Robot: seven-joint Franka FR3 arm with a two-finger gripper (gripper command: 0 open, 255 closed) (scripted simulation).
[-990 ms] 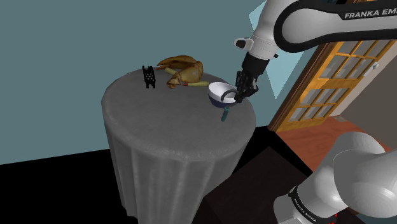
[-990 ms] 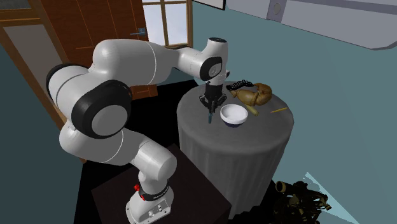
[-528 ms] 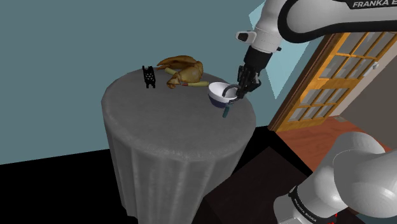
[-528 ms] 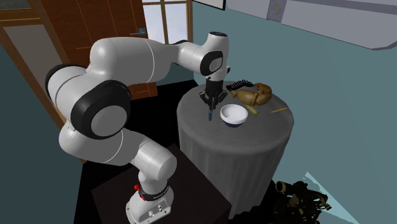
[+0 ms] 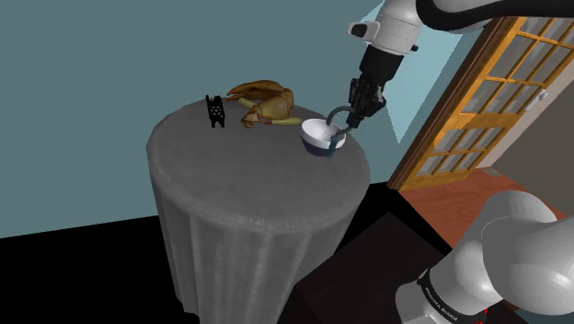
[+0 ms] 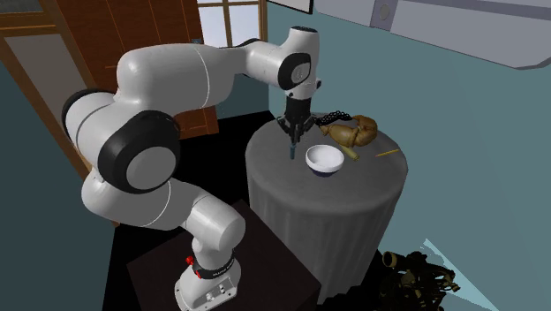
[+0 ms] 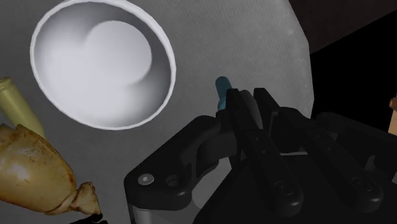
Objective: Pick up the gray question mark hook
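Evidently my claw point(image 5: 350, 114) is clenched on the question mark hook point(image 7: 222, 86), which hangs beneath it, teal end down, seemingly clear of the surface point(image 5: 239, 175). The white bowl point(image 5: 317, 134) sits just beside it, so I judge a straight lift safest.

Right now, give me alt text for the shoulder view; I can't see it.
The black hand grips a gray question mark hook, hanging beside a white bowl on a round cloth-draped table. A brown roast and small black object sit behind.
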